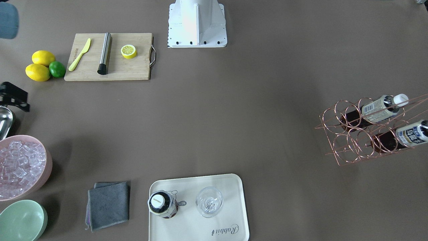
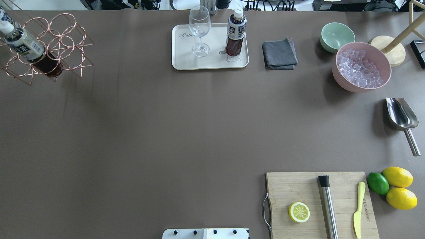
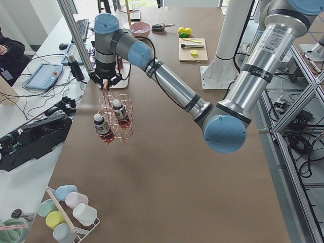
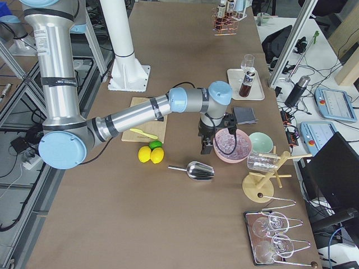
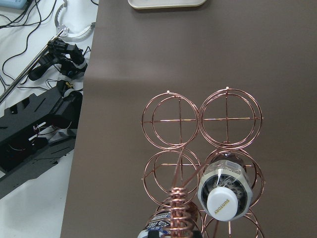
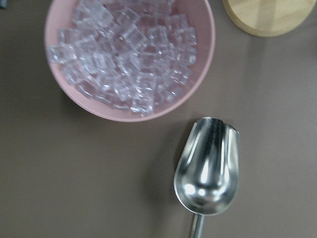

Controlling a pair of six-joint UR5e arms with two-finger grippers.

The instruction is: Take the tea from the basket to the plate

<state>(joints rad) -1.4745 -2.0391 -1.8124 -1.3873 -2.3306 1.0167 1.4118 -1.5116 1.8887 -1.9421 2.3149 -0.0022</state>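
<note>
Tea (image 5: 225, 196) stands in the basket (image 5: 177, 120) under left gripper (image 3: 105, 82); lift it straight up. Whether left or right gripper (image 4: 206, 144) grips, cannot tell.

Pink ice bowl (image 2: 339, 79), scoop (image 2: 400, 114), cutting board (image 2: 292, 186), lemons (image 2: 397, 176), cloth (image 2: 279, 53).

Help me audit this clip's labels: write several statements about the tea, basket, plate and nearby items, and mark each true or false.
1. A tea bottle stands upright on the plate. True.
2. The basket holds three bottles. False: it holds two bottles.
3. A wine glass stands on the plate beside the bottle. True.
4. The pink bowl is empty. False: it is full of ice cubes.
5. A lemon half lies on the cutting board. True.
</note>
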